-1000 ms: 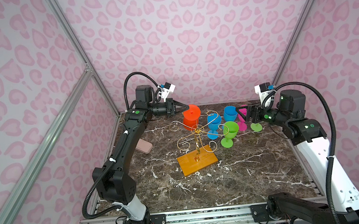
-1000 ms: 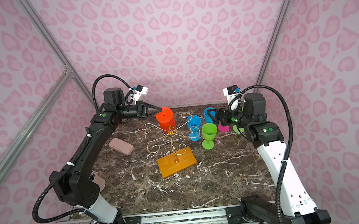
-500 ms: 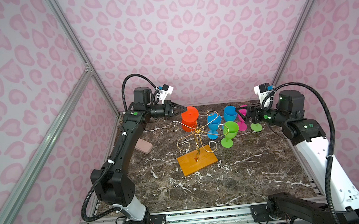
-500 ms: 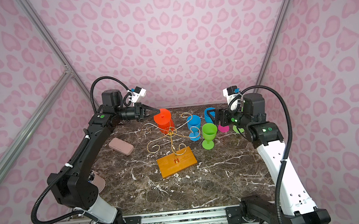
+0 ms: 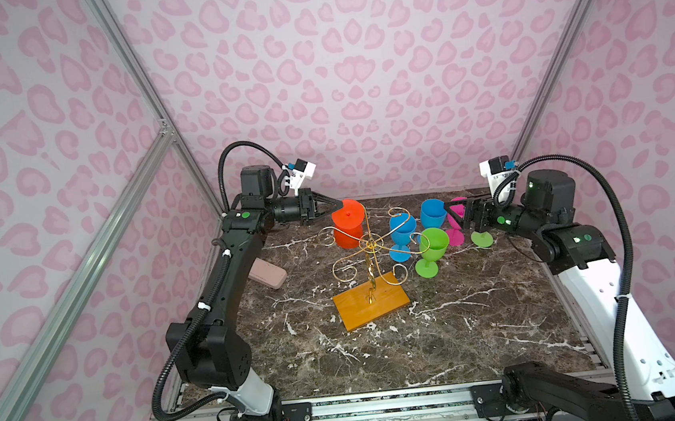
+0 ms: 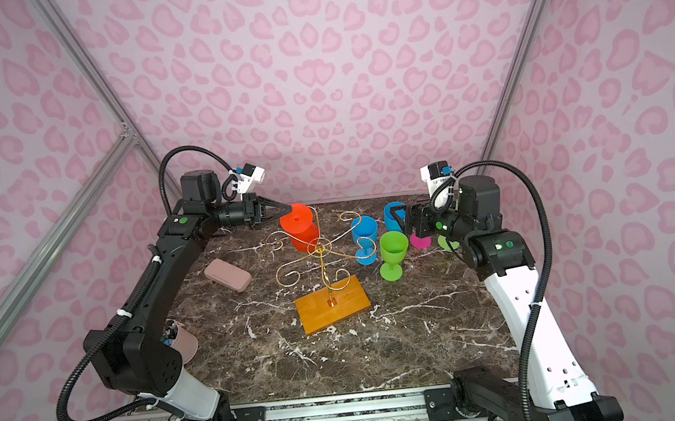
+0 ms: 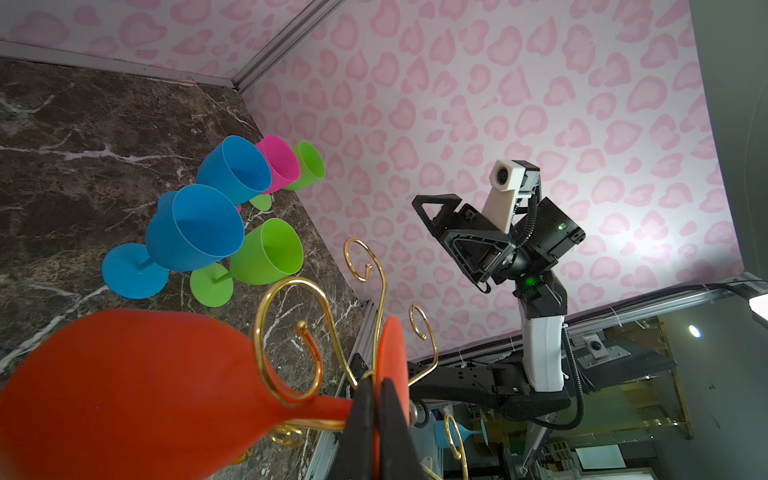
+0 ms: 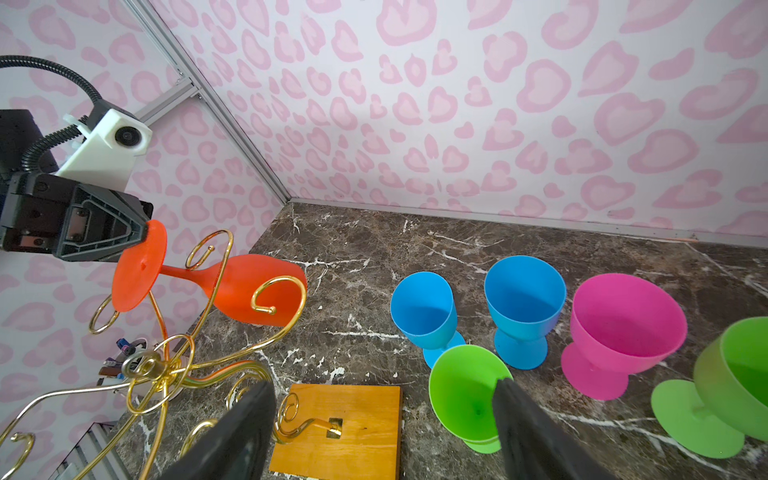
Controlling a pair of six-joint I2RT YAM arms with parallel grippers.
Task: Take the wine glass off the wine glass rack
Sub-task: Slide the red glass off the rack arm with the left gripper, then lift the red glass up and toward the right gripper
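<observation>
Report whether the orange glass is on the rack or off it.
On, it seems: orange glass lies tipped, stem inside a scroll of the rack, foot pinched by the left hand.

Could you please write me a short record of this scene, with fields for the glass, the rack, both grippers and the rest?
target: orange-red plastic wine glass, tilted, stem inside a scroll arm
rack: gold wire wine glass rack, wooden base, upright
left gripper: shut on the glass's foot
right gripper: open, holding nothing
standing glasses: blue plastic goblet, second blue goblet, pink goblet, green goblet, second green goblet
other: pink oblong case
surface: dark marble table
</observation>
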